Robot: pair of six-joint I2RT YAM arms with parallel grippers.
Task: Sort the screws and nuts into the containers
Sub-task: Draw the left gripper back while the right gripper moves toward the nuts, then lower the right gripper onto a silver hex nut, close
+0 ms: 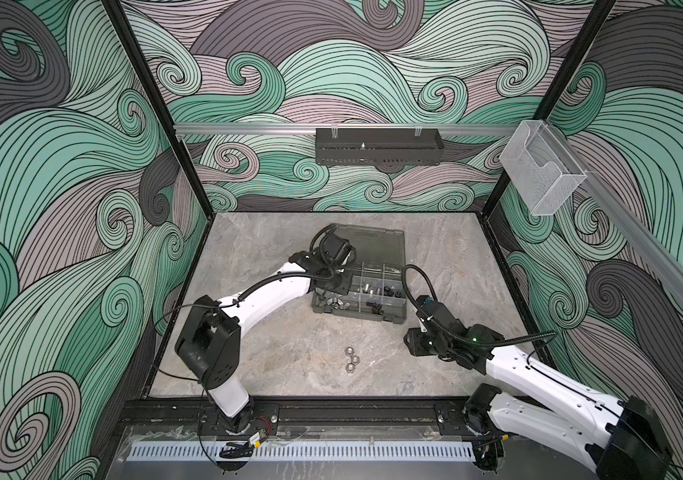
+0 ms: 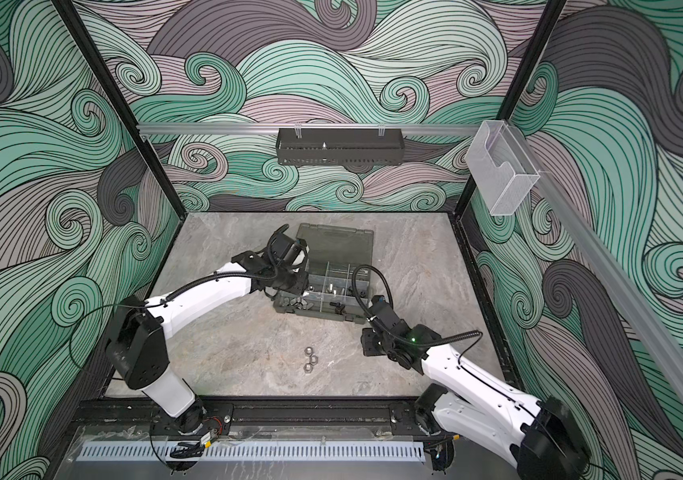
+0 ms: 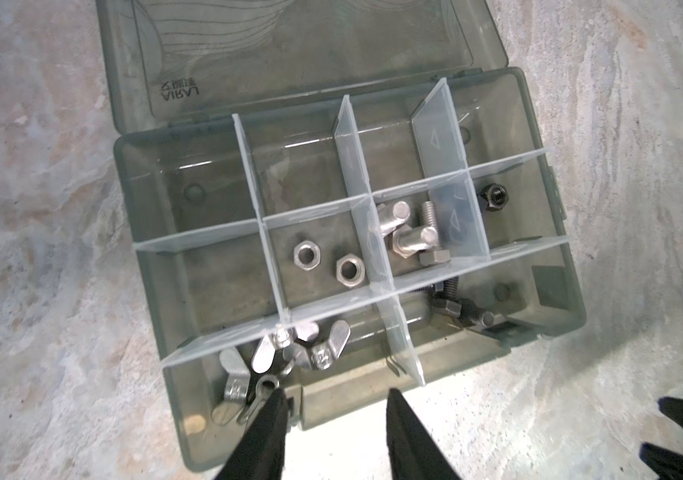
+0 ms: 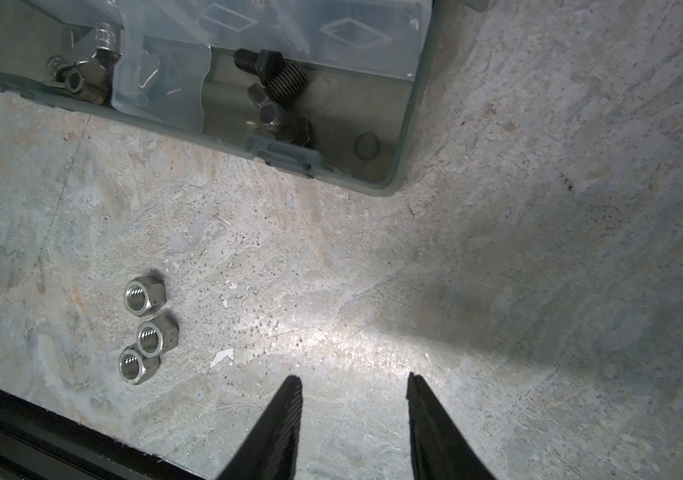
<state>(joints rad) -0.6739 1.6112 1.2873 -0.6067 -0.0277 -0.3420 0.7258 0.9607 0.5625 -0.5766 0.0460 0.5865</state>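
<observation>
Left gripper hangs over the case's front edge, jaws apart, empty. Beside the case the right gripper is also apart; three silver nuts lie there.

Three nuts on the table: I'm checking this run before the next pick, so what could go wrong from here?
1. The three nuts lie bunched, at least two touching; closing the right gripper on one could knock the others away.
2. The compartments are small, split by thin dividers; a dropped nut might land in the wrong one.
</observation>
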